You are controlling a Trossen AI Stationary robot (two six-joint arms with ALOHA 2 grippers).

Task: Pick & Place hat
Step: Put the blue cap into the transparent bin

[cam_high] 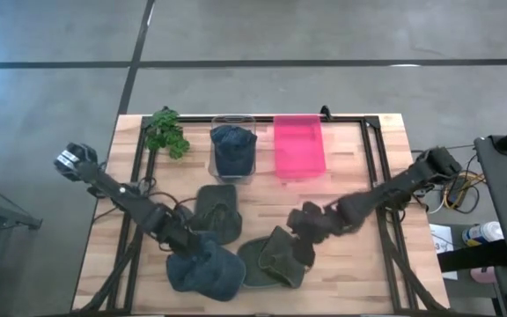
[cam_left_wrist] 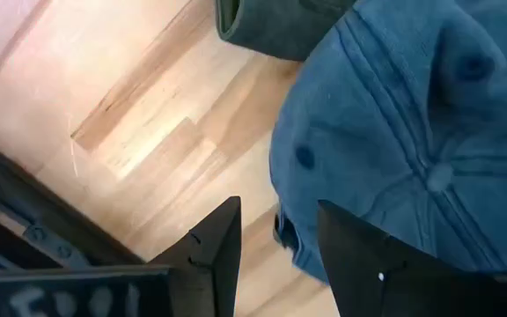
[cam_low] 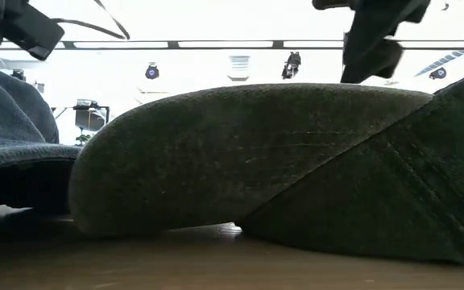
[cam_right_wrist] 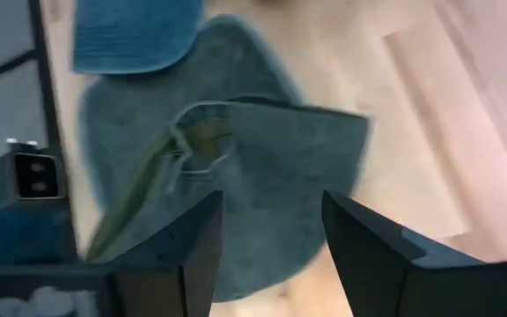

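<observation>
The left arm reaches in from the table's left edge, its left gripper (cam_left_wrist: 275, 242) low with fingers parted. The right arm stretches in from the right; the right gripper (cam_right_wrist: 271, 233) likewise stands agape

No words, numbers or signs can be read here. In the left wrist view there are pale marks on the dark body of the left arm (cam_left_wrist: 69, 299), low in the picture. They look like letters, but they are too blurry to read. In the right wrist view the dark body of the right arm (cam_right_wrist: 38, 299) has pale marks too, and they are also too blurry to read. The hats carry no logo or label that shows. The pink bin, the clear bin and the table carry no writing that shows either.
</observation>
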